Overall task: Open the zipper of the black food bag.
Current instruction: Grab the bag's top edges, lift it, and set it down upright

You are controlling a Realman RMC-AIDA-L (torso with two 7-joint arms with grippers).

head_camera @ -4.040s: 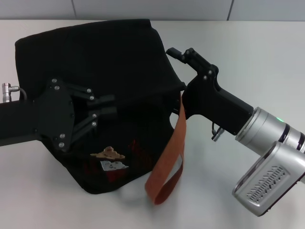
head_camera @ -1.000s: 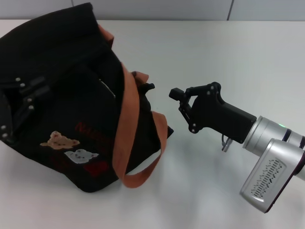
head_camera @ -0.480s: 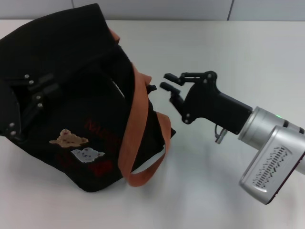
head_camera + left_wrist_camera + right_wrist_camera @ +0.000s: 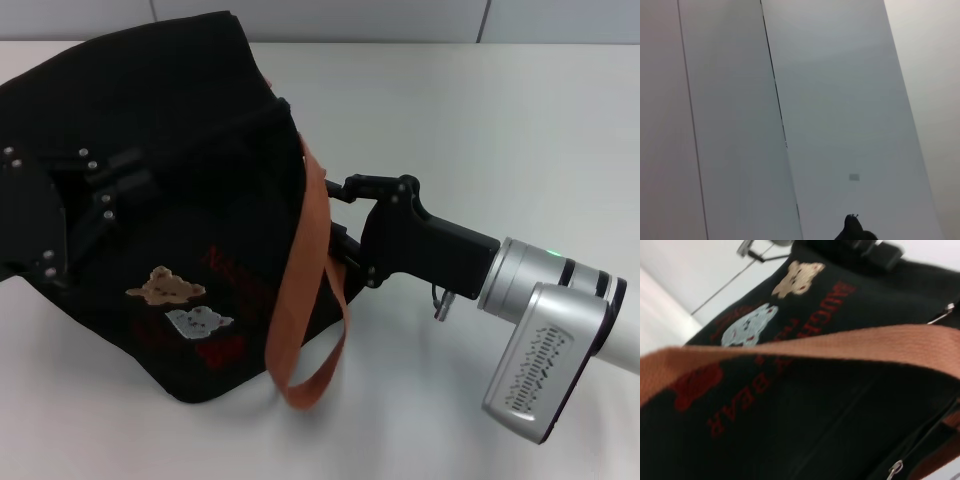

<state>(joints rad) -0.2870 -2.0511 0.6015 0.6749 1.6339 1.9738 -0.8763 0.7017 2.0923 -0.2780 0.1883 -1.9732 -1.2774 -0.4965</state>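
Observation:
The black food bag [image 4: 180, 120] lies tilted on the white table, its bear patches [image 4: 165, 285] and red lettering facing me. An orange-brown strap [image 4: 300, 290] loops down its right side. My left gripper [image 4: 125, 172] sits on the bag's left half, fingers pinched together on the fabric. My right gripper [image 4: 338, 218] is against the bag's right end beside the strap, its fingers slightly open. The right wrist view is filled by the bag [image 4: 815, 405], the strap [image 4: 840, 342] and a small metal pull [image 4: 894, 469]. The zipper line itself is not clear.
The white table [image 4: 480, 110] stretches to the right and behind the bag. The right arm's silver wrist housing [image 4: 540, 340] hangs over the table's front right. The left wrist view shows only pale wall panels [image 4: 830, 100].
The bag has swung to the right with my left gripper on it. My right gripper has moved left and down, from clear of the bag to right against its end.

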